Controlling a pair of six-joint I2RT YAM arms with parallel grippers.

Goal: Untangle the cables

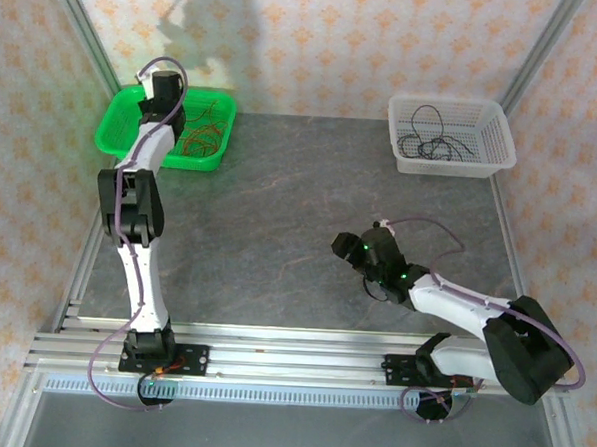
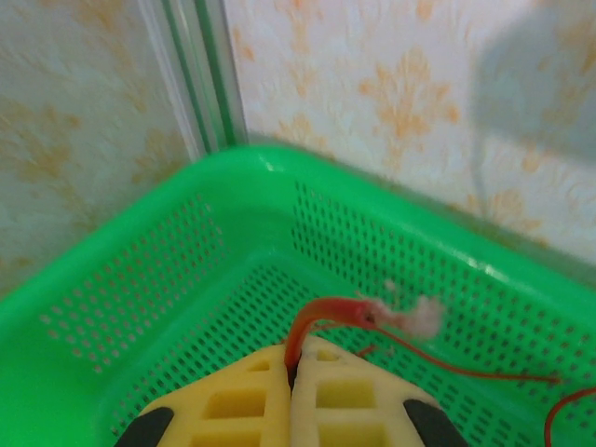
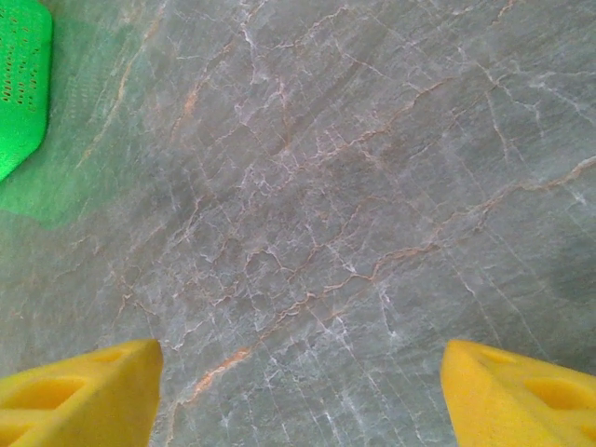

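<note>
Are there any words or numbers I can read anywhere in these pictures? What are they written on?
None. No letters, numbers or signs can be read. The green basket, the white basket and the table are plain, and the wall has only an orange flower pattern. The left tool, shut on a red cable, bears no label either.

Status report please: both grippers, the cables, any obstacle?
Left gripper shut on red cable over green basket. Right gripper open above table. Black cables lie in white basket. No obstacle seen.
</note>
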